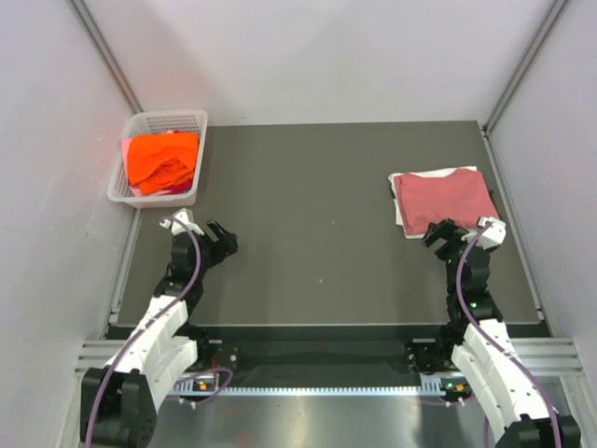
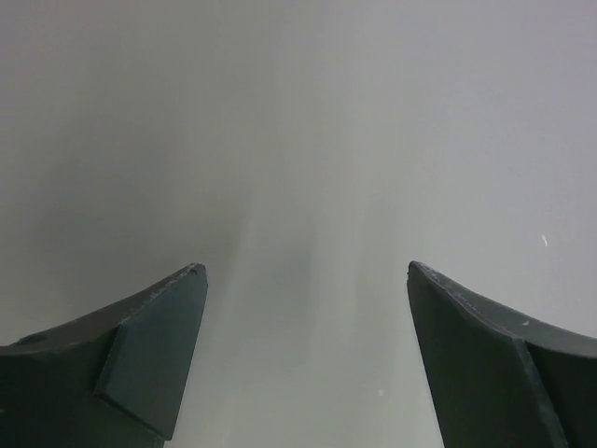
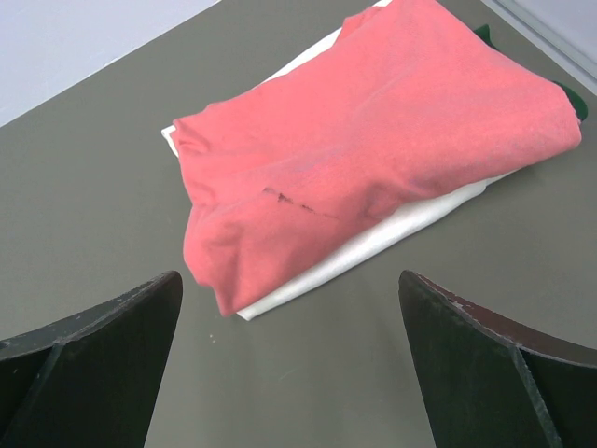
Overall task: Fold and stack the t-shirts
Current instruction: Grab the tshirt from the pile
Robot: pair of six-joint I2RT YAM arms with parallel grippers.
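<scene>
A folded dusty rose t-shirt (image 1: 444,201) lies on a folded white t-shirt (image 1: 399,219) at the right of the table. In the right wrist view the rose shirt (image 3: 373,140) sits over the white one (image 3: 373,245). A bright orange t-shirt (image 1: 163,161) is bunched in the white basket (image 1: 159,121) at the back left, with pale pink cloth (image 1: 173,191) under it. My right gripper (image 1: 441,233) is open and empty, just in front of the stack's near corner (image 3: 291,280). My left gripper (image 1: 221,238) is open and empty at the left, over bare table (image 2: 303,271).
The dark table mat (image 1: 317,215) spans the middle. Grey walls stand at the back and both sides. A metal rail (image 1: 326,350) runs along the near edge by the arm bases.
</scene>
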